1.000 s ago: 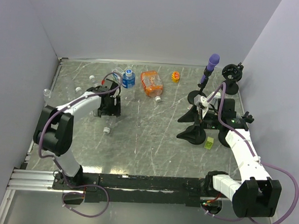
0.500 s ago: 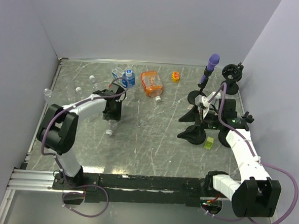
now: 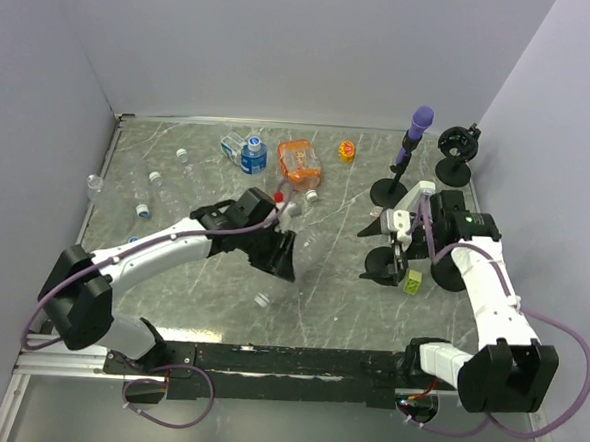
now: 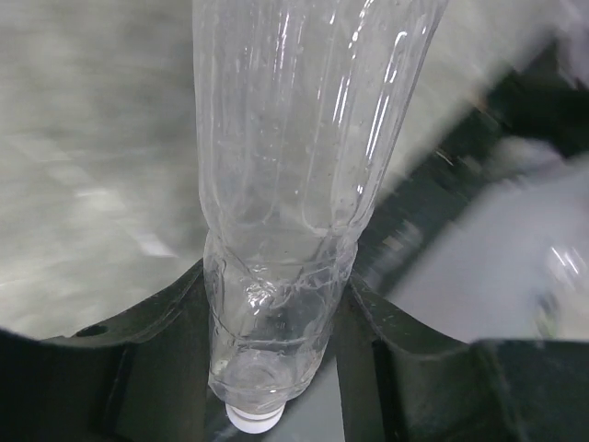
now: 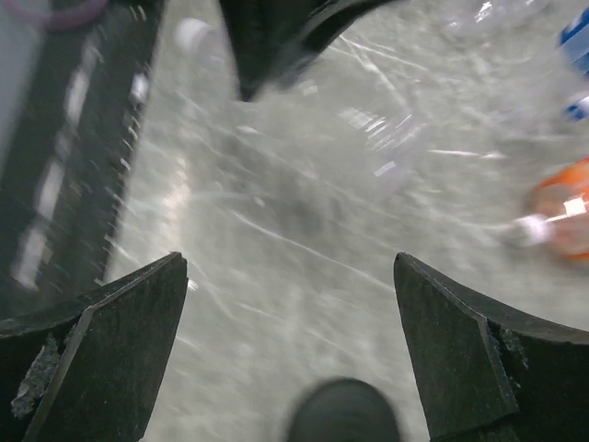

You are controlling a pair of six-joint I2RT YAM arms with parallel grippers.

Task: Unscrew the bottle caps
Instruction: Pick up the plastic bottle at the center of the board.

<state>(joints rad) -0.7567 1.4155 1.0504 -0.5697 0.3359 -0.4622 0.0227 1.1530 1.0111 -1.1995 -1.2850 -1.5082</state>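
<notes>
Between the left fingers (image 4: 138, 368), one clear bottle (image 4: 304, 184), one white cap (image 4: 253, 419)

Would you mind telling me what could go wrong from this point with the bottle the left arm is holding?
1. The left claw pinches the clear bottle at a thin, dented stretch near its neck; it may buckle or slip when twisted.
2. The white cap sits close behind the left fingers, so the open right claw has little room and might hit them.
</notes>
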